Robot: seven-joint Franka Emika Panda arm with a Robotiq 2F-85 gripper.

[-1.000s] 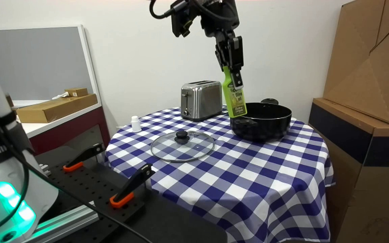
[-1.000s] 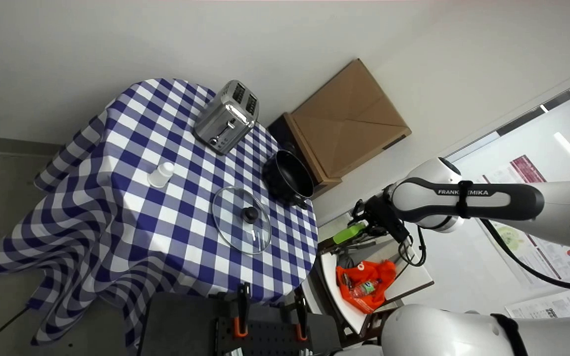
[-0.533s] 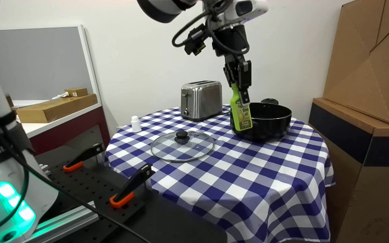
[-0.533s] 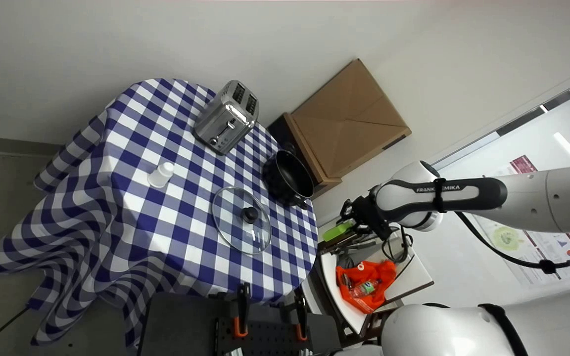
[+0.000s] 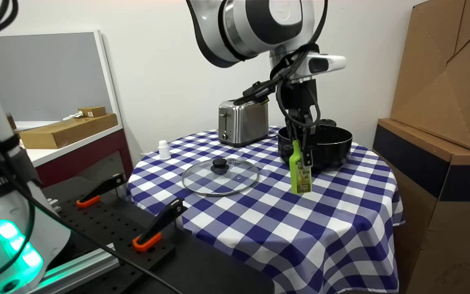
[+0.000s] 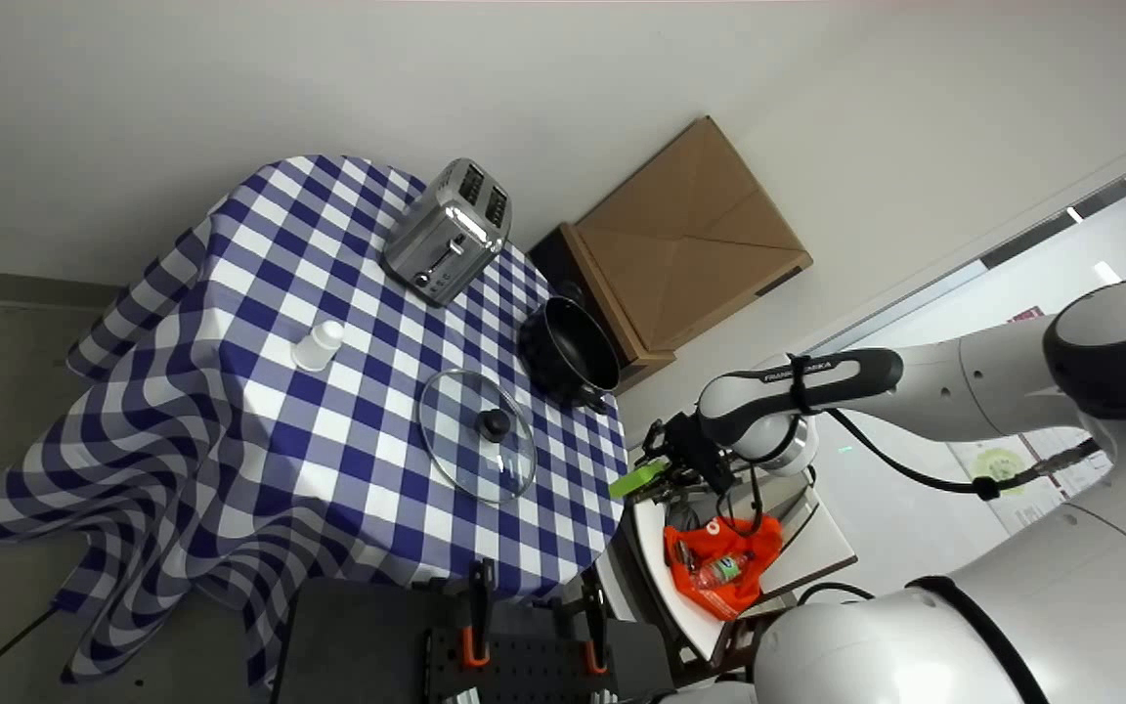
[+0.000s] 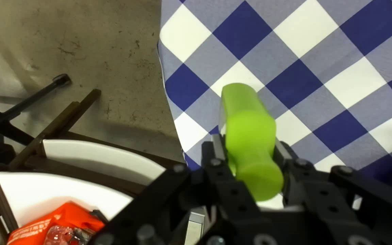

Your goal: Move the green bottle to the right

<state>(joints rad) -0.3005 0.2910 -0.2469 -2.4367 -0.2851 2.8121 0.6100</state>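
The green bottle (image 5: 300,178) is slim and lime-green with a label. It stands nearly upright in an exterior view, in front of the black pot. My gripper (image 5: 301,157) is shut on its upper part from both sides. In an exterior view the bottle (image 6: 633,480) shows at the table's edge, with the gripper (image 6: 657,458) beside it. In the wrist view the bottle (image 7: 250,131) sits between the fingers of my gripper (image 7: 249,146), its cap end toward the camera and its base over the checkered cloth. I cannot tell whether the base touches the cloth.
The black pot (image 5: 335,153) is just behind the bottle. A glass lid (image 5: 202,181), a silver toaster (image 5: 243,124) and a small white item (image 5: 164,150) stand on the checkered table (image 5: 267,228). Cardboard boxes (image 5: 451,81) stand beside it. An orange bag (image 6: 754,538) lies nearby.
My gripper has come down with the bottle, and slightly to the right in an exterior view. The bottle has gone from tilted to nearly upright. The pot, lid and toaster have not moved.
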